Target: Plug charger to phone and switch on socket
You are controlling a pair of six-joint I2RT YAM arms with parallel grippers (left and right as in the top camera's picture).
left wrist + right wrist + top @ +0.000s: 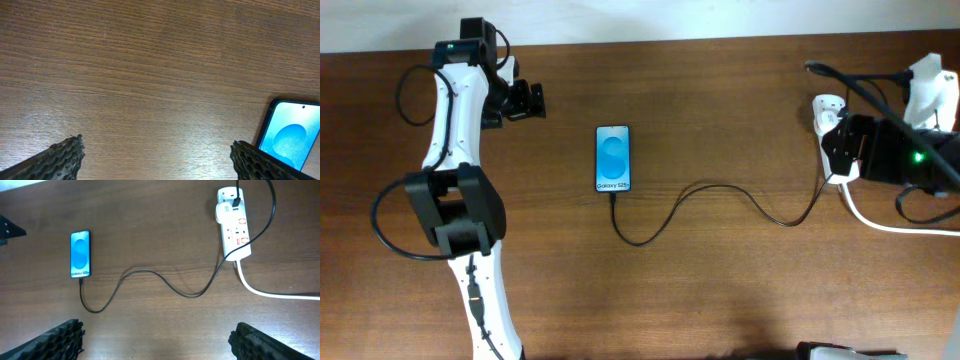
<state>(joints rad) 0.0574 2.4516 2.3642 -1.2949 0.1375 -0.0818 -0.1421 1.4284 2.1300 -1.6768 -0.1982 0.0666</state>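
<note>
The phone (613, 158) lies flat mid-table with its blue screen up; it also shows in the right wrist view (80, 254) and at the lower right of the left wrist view (290, 140). The thin black charger cable (710, 187) curls from the phone's near end, where its plug tip (80, 280) meets the phone, to the white socket (234, 222). The socket (823, 108) is partly hidden under my right arm. My left gripper (525, 100) is open and empty, left of the phone. My right gripper (832, 150) is open and empty, raised beside the socket.
The socket's thick white cord (890, 225) runs off toward the right edge (272, 293). A white adapter (226, 209) sits in the socket's far end, with red switches (242, 224) beside it. Bare wood lies between the fingers in both wrist views.
</note>
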